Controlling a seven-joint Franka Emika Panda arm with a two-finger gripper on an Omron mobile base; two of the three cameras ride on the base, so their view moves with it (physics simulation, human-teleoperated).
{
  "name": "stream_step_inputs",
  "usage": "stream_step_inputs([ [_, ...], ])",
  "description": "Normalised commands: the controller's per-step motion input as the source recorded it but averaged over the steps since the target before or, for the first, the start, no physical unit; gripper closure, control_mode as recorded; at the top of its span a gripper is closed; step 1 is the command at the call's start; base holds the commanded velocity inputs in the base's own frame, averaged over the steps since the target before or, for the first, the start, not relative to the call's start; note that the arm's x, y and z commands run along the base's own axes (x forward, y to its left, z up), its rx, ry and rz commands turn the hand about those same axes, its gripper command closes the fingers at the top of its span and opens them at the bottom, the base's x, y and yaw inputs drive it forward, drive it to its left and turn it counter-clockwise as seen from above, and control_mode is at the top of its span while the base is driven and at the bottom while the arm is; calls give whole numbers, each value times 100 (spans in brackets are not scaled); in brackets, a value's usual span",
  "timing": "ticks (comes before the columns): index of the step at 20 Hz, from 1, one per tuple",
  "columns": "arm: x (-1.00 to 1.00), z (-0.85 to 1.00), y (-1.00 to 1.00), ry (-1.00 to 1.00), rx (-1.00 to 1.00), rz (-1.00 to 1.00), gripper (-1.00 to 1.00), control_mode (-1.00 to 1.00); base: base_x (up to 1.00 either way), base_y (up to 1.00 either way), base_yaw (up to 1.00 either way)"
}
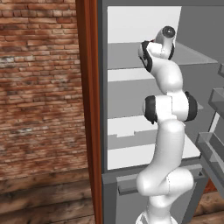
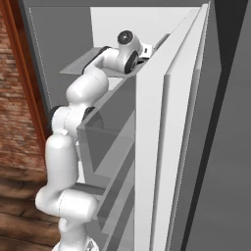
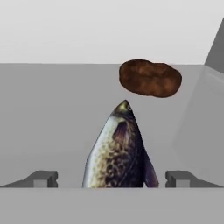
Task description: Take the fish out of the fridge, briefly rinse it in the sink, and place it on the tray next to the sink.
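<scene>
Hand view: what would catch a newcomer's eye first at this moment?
The speckled fish lies on a grey fridge shelf, rising between the open pincer's two fingertips, which stand apart from it on either side. Beyond its pointed end sits a lumpy reddish-brown item near the white back wall. In the left base view the white arm reaches up into the open fridge.
</scene>
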Motion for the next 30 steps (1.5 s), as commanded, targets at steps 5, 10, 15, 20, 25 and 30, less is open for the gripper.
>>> stream_step_inputs([
  [5,18,-33,0,1,5,0,100,-100,0,0,0],
  [10,25,-11,0,0,-2,-1,100,-100,0,0,0],
  [15,-17,-1,0,0,0,-1,100,-100,0,0,0],
  [20,-90,-2,0,-7,6,0,100,-100,0,0,0],
  [25,-100,0,1,-20,6,0,100,-100,0,0,0],
  [30,-100,-12,18,-23,1,0,100,-100,0,0,0],
])
